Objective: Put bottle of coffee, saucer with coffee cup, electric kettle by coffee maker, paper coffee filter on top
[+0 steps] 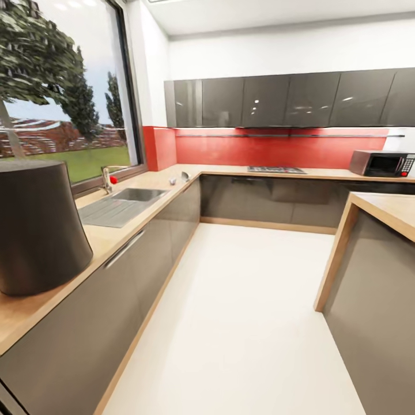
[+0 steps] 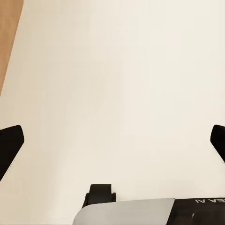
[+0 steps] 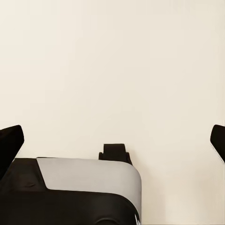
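In the head view, the countertop [image 1: 144,202] runs along the left wall under a big window [image 1: 63,92] and turns at the far corner to follow the red back wall [image 1: 276,151]. At the near left, a large dark grey rounded thing [image 1: 40,227] stands on the countertop; it is cut by the picture's edge, so it cannot be told what it is. Further along there is a steel sink [image 1: 138,195] with a ribbed draining part and a tap [image 1: 106,180] with a red spot beside it. Two small pale things [image 1: 178,178] lie near the corner, too small to name. On the far run there is a hob [image 1: 276,170] and, at the right, a microwave [image 1: 381,163]. Dark glossy wall cabinets [image 1: 288,101] hang above the red wall. A second worktop [image 1: 380,210] comes in from the right. The floor [image 1: 242,311] between is pale cream. The coffee maker, jar, saucer, cup and kettle cannot be picked out here.

In the left wrist view, the left gripper [image 2: 112,140] looks down at the pale floor, with a strip of wood colour at one corner. Its dark fingertips [image 2: 10,143] stand wide apart, and nothing is between them. A part of the robot's grey and black base [image 2: 126,211] shows under it.

In the right wrist view, the right gripper [image 3: 112,140] also faces the pale floor. Its fingertips [image 3: 10,143] are wide apart too and hold nothing. The grey and black base [image 3: 84,187] shows close under it.
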